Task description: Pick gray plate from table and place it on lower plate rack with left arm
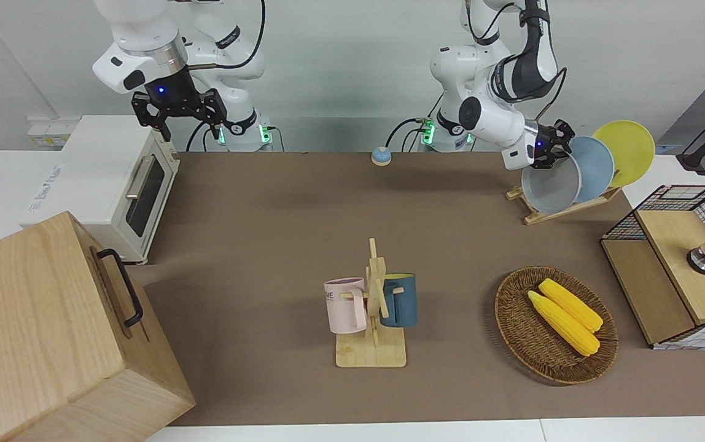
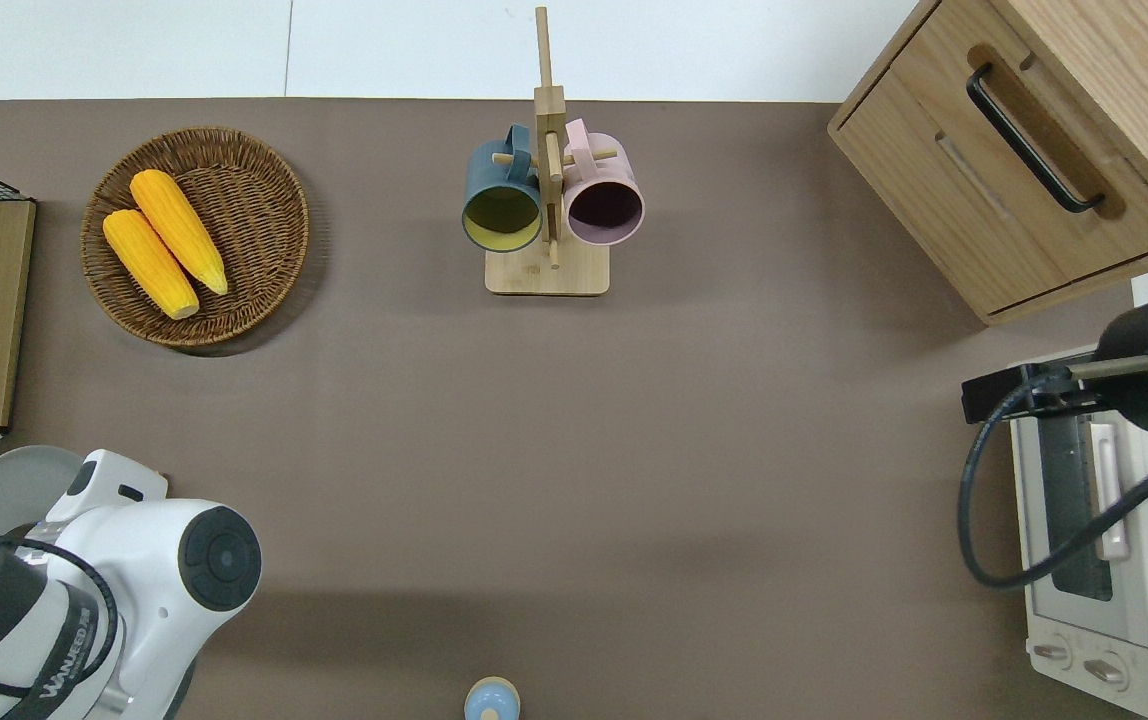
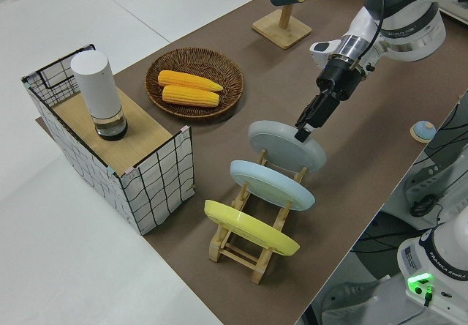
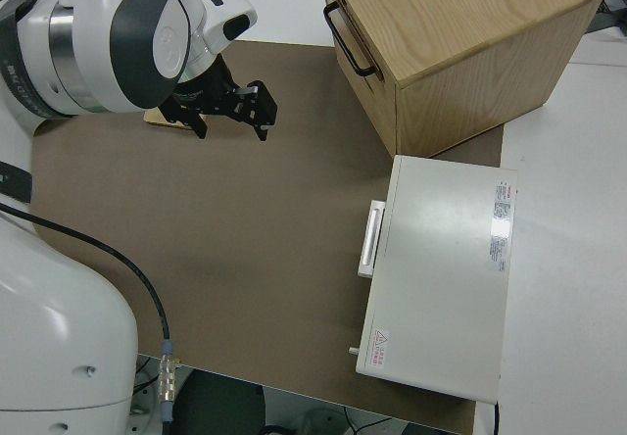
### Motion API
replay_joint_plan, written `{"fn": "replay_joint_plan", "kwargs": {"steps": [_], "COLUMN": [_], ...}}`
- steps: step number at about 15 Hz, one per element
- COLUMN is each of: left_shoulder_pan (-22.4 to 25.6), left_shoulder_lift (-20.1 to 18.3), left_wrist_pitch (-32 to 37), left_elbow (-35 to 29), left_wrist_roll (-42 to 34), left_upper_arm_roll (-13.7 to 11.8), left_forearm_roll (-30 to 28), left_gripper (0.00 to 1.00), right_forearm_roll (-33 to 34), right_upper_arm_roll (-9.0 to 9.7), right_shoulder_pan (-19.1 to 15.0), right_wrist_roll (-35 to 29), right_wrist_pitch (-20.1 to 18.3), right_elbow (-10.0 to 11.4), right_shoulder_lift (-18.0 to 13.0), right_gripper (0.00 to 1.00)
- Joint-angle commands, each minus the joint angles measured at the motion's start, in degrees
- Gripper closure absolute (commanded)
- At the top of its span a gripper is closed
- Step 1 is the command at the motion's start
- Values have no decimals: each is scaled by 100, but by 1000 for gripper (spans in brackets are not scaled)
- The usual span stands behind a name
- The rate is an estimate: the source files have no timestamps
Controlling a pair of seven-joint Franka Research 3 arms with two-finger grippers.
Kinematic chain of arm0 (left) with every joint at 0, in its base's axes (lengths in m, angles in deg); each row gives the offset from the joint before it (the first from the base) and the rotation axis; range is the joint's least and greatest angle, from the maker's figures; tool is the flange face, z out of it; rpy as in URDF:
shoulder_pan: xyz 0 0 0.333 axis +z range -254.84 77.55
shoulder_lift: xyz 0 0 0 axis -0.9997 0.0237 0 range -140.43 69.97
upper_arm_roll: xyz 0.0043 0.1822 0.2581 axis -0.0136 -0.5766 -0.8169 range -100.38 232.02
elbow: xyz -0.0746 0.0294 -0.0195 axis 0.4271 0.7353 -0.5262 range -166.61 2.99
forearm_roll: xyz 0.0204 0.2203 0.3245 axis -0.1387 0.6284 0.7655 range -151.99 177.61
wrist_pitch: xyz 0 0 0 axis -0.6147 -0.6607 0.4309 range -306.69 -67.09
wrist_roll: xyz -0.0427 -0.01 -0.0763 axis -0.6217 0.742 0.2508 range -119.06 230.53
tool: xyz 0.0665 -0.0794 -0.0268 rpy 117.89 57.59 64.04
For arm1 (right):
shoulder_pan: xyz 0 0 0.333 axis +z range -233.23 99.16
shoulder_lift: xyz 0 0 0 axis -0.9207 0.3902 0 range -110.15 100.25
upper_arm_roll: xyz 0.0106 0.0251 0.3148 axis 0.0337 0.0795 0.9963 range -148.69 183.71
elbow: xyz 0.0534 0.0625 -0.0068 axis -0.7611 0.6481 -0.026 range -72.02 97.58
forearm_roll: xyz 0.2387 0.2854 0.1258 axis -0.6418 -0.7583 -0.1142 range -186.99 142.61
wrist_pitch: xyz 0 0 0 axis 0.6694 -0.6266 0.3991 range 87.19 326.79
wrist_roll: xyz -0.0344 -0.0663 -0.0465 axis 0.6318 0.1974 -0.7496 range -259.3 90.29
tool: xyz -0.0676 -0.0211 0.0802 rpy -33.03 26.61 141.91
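Note:
The gray plate [image 1: 550, 184] leans in the lowest slot of the lower plate rack [image 1: 558, 210], beside the light-blue plate [image 1: 595, 167] and the yellow plate [image 1: 626, 149]. My left gripper [image 1: 553, 147] is shut on the gray plate's upper rim. In the left side view the gripper [image 3: 303, 132] pinches the rim of the gray plate [image 3: 281, 143], which rests on the rack [image 3: 248, 250]. In the overhead view the arm hides the gripper and only part of the gray plate [image 2: 6, 480] shows. My right gripper [image 1: 179, 115] is parked and open.
A wire-and-wood box [image 1: 675, 264] with a white cylinder stands by the rack. A wicker basket [image 1: 515, 319] holds two corn cobs. A mug stand [image 1: 372, 344] carries two mugs. A toaster oven [image 1: 107, 184], a wooden cabinet [image 1: 45, 331] and a small bell [image 1: 380, 156] are also there.

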Motion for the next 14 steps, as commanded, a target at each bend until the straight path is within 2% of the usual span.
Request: {"fn": "replay_joint_plan", "kwargs": {"steps": [1, 6, 7, 9, 10, 11, 12, 14], "left_shoulder_pan": [-96, -96, -96, -96, -96, -96, -96, -96], "left_shoulder_lift": [256, 301, 301, 371, 380, 380, 380, 380], "left_wrist_pitch": [34, 34, 26, 52, 61, 61, 61, 61], "left_elbow": [-28, -19, -19, -19, -11, -10, -2, 59], "left_wrist_roll": [349, 315, 306, 280, 236, 227, 218, 218], "left_upper_arm_roll": [-27, -18, -9, -9, -9, -9, -18, -1], "left_forearm_roll": [148, 148, 148, 148, 148, 148, 148, 139], "left_gripper": [1000, 1000, 924, 555, 333, 62, 5, 2], "right_forearm_roll": [-34, -34, -34, -34, -34, -34, -34, -34], "right_upper_arm_roll": [29, 38, 29, 29, 29, 38, 29, 38], "right_shoulder_pan": [-41, -41, -41, -41, -41, -41, -41, -41], "right_wrist_roll": [8, -1, -1, 8, 8, 8, -1, 8], "right_wrist_pitch": [-83, -83, -83, -83, -83, -83, -83, -83], "right_elbow": [-35, -35, -35, -35, -35, -35, -35, -35], "right_shoulder_lift": [-14, -14, -14, -14, -14, -14, -14, -14], "right_gripper": [11, 11, 11, 13, 13, 11, 13, 13]}}
